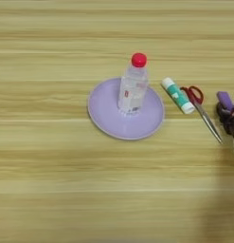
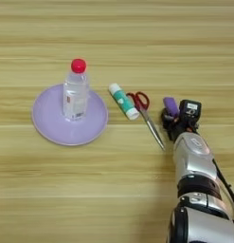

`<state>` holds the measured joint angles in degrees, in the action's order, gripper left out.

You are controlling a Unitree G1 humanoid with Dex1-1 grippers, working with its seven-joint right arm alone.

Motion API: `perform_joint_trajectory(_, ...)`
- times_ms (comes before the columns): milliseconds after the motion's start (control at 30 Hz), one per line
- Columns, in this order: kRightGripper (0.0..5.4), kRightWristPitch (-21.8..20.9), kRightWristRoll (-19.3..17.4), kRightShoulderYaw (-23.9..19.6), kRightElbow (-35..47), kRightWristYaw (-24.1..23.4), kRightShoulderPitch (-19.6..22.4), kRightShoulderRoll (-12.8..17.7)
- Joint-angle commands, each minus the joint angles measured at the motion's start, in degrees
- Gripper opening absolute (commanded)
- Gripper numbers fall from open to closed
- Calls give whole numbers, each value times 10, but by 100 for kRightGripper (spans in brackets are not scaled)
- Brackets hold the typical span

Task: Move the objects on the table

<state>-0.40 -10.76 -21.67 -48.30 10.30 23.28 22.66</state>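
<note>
Wide yellowish wood-grain table (image 2: 113, 42), streaked horizontally. Round lavender plate (image 2: 45, 124) at left, clear plastic bottle with red cap (image 2: 76, 90) upright on it. White-and-green glue stick (image 2: 123, 101) just right of the plate, flat and slanted. Red-handled scissors (image 2: 146, 112) beside the stick, blades toward the near edge. Small dark purple block (image 2: 171, 106) further right, at the right gripper (image 2: 177, 121). Black fingers touching or just beside the block; open or closed, cannot tell. Silver forearm (image 2: 194, 159) from the bottom right.
</note>
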Motion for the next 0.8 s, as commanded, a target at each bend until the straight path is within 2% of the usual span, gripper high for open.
perform_joint_trajectory(33, 179, 2, -3, 1, 19, -1, 29, 20)
perform_joint_trajectory(167, 143, 2, -3, 1, 20, -1, 28, 20)
perform_joint_trajectory(700, 143, 4, -2, 3, 44, -5, 21, 15)
perform_joint_trajectory(800, 143, -7, 6, 7, 53, -11, 17, 16)
